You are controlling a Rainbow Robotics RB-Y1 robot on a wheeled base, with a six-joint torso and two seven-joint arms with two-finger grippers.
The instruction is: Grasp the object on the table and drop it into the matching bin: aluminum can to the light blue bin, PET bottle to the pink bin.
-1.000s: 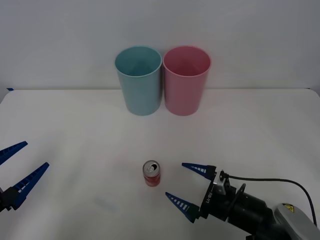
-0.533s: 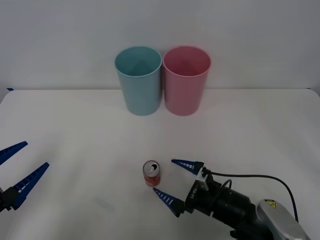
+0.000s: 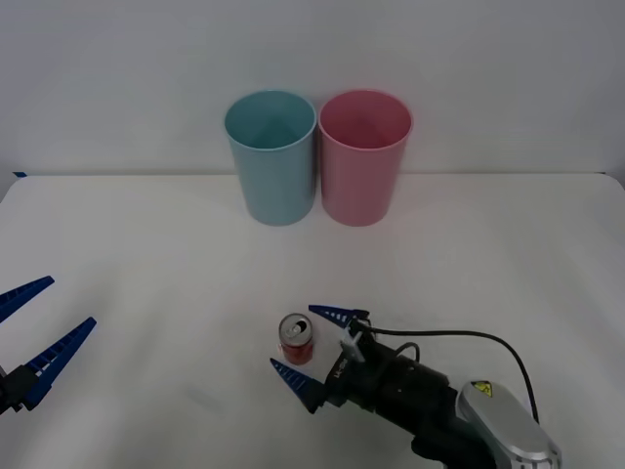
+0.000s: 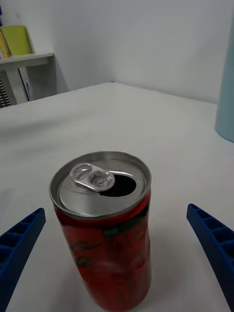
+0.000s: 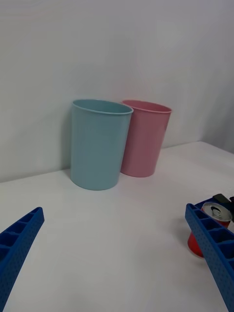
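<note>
The right gripper (image 3: 307, 344) sits low on the table (image 3: 146, 244), its blue fingers (image 4: 19, 243) spread wide on either side of the aluminum can (image 3: 296, 338), not touching it. The can stands upright, its tab end up. Well to the can's left, the left gripper (image 3: 37, 327) hovers with its fingers apart and holds nothing. Beyond the can stand the light blue bin (image 3: 271, 156) and, just beside it, the pink bin (image 3: 364, 156).

Right end effector (image 3: 305, 346) advanced leftward; open fingers now flank aluminum can (image 3: 296, 338).
</note>
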